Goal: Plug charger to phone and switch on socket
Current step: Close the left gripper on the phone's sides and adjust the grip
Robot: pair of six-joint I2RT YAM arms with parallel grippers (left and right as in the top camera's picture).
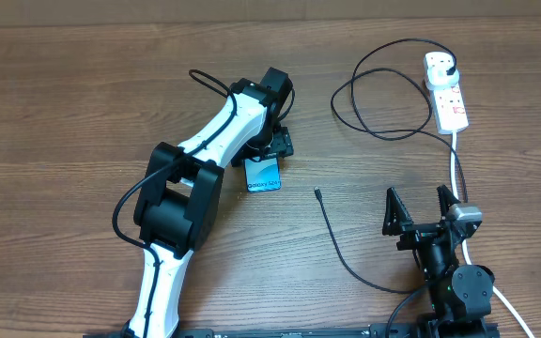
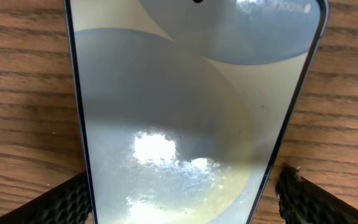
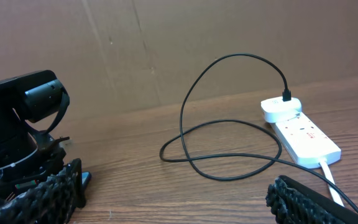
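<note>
My left end effector point(image 2: 185, 198) is stretched out to the middle of the table point(image 1: 64, 113), held low over the phone point(image 1: 264, 176). The phone lies flat, screen up, a little left of centre. In the left wrist view my two pads point(image 2: 294, 193) stand apart, one at each long edge of the phone. One looks to be right against the edge. A thin strip of wood shows between the other pad and the glass, so I am straddling the phone rather than clamping it.

My right end effector point(image 1: 421, 208) sits near the table's near edge on the right side. Its fingers are spread wide with nothing between them.

The socket point(image 1: 448, 97) lies by the far right corner, with its thick white cord point(image 1: 455, 160) running back toward the near edge past my right arm. The charger point(image 1: 331, 228) has the cable's black plug point(image 1: 451, 66) in it and sits in the far end of the socket. From there the thin cable loops over the table toward the middle, then comes back toward my right arm. Its connector tip point(image 1: 317, 193) lies loose on the wood between the phone and my right end effector, near the phone but apart from it.
</note>
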